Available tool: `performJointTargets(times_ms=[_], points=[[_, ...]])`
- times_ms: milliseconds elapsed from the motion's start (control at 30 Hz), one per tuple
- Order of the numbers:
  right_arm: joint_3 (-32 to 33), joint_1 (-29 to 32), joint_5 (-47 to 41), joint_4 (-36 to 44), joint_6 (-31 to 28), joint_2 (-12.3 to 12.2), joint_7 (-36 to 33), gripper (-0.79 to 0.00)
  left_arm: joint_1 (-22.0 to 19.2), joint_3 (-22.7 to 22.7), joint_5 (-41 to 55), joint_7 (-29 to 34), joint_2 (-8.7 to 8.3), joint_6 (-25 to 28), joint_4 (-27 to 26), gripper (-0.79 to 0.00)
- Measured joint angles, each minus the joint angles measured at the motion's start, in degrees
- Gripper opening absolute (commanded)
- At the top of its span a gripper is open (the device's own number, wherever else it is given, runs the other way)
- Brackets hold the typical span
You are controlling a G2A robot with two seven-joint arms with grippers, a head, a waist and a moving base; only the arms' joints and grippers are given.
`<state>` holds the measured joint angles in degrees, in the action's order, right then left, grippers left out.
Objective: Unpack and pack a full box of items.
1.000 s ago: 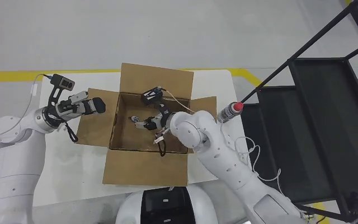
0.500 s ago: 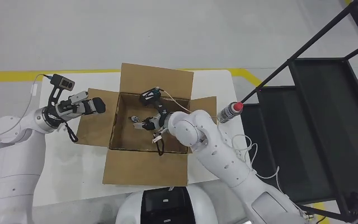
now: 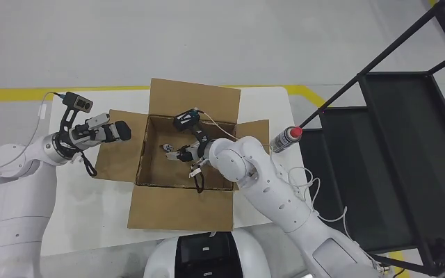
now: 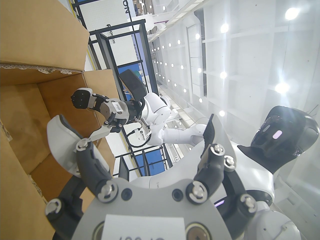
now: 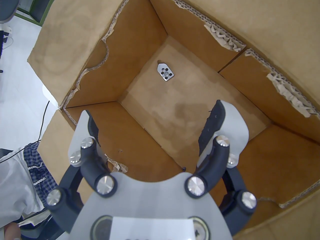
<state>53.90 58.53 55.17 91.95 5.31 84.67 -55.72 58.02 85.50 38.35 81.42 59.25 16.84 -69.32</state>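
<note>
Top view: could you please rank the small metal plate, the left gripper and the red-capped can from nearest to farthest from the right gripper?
From the right gripper, which is inside the box:
1. Small metal plate, on the box floor right beside it.
2. Left gripper, over the box's side flap.
3. Red-capped can, standing past the opposite flap.

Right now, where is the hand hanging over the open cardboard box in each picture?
Top view: the right hand is near the middle, over the cardboard box.
Left wrist view: it is farther off, open, against the box's inner wall.
Right wrist view: it is in the foreground, open above the box floor.
Shared landmark: the box.
</note>
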Motion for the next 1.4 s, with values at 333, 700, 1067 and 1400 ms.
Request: performJointTargets(times_ms=[333, 700, 1067, 1400], points=[[0.0, 0.0, 0.0, 0.0, 0.0, 0.0, 0.0, 0.0, 0.0, 0.0, 0.0, 0.0, 0.0, 0.0, 0.0, 0.0], [0.0, 0.0, 0.0, 0.0, 0.0, 0.0, 0.0, 0.0, 0.0, 0.0, 0.0, 0.0, 0.0, 0.0, 0.0, 0.0], [0.0, 0.0, 0.0, 0.0, 0.0, 0.0, 0.0, 0.0, 0.0, 0.0, 0.0, 0.0, 0.0, 0.0, 0.0, 0.0], [-1.44, -0.6, 2.08, -0.32, -3.14, -0.15, 0.39, 0.0, 0.0, 0.0, 0.0, 0.0, 0.0, 0.0, 0.0, 0.0]])
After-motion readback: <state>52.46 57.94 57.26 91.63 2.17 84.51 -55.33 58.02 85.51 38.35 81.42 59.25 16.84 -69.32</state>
